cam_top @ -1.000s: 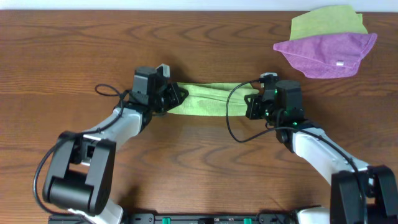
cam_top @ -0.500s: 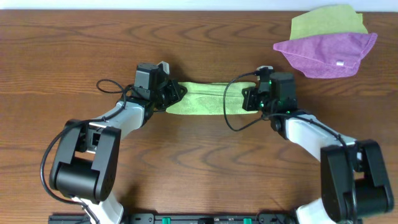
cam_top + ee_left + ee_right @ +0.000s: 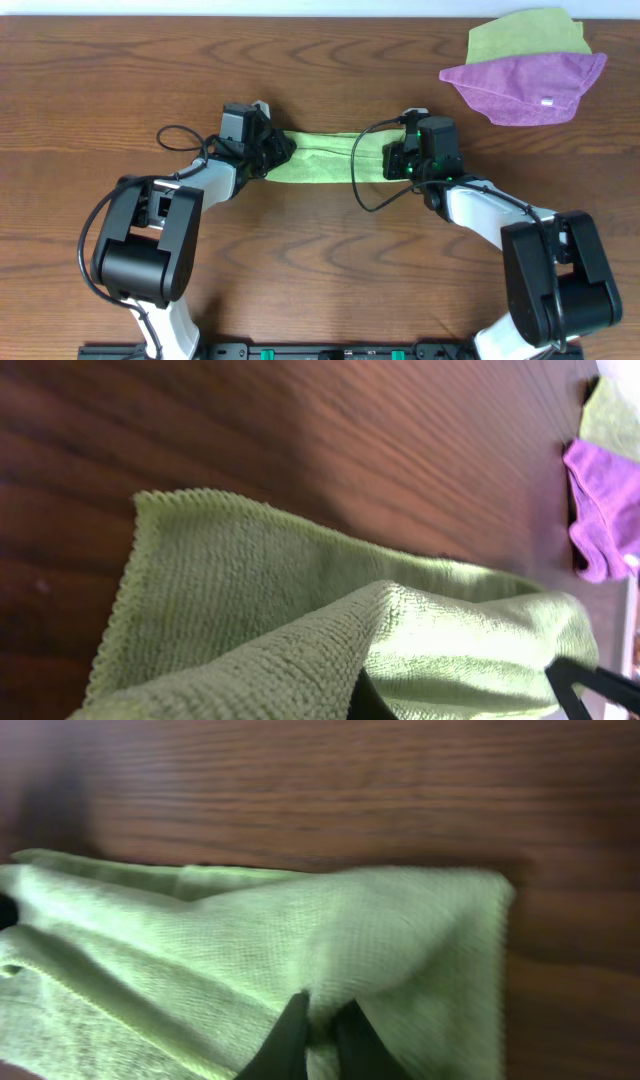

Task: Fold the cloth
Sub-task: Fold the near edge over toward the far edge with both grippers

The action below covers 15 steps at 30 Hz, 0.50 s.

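Two grippers sit at the ends of the cloth point(image 3: 318, 158), which lies as a long strip on the brown wood table point(image 3: 320, 260) between them. My right gripper point(image 3: 392, 160) has its fingers pressed together on a fold at its end, and my left gripper point(image 3: 283, 152) has green cloth bunched by its tips, but I cannot tell if it is pinching. Well past the right gripper, a purple cloth point(image 3: 525, 88) lies partly on another green cloth point(image 3: 525, 35).
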Each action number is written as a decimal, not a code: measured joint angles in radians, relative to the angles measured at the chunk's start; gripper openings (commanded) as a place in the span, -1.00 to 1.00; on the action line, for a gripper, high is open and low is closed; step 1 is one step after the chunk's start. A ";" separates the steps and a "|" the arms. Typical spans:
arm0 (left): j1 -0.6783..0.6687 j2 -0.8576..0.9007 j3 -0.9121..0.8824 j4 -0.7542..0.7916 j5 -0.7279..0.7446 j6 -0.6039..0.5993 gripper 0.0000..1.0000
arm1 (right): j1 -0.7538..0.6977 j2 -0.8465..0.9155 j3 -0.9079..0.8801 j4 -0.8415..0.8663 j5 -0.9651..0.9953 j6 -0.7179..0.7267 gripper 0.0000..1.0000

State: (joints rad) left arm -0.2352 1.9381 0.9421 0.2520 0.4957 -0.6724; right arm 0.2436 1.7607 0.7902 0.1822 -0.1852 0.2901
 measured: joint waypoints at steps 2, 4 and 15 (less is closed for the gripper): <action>0.009 0.003 0.003 0.009 -0.018 0.006 -0.53 | 0.000 0.000 0.000 0.000 0.035 -0.001 -0.29; 0.022 0.004 0.003 0.016 -0.029 0.012 -0.21 | 0.000 0.000 0.000 0.001 0.060 -0.005 -0.20; 0.108 0.004 0.025 0.015 0.068 0.026 0.29 | 0.000 -0.003 0.000 -0.010 0.089 -0.003 -0.11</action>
State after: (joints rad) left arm -0.1268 1.9423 0.9668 0.2668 0.5632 -0.6460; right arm 0.2436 1.7576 0.7902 0.1726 -0.0963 0.2867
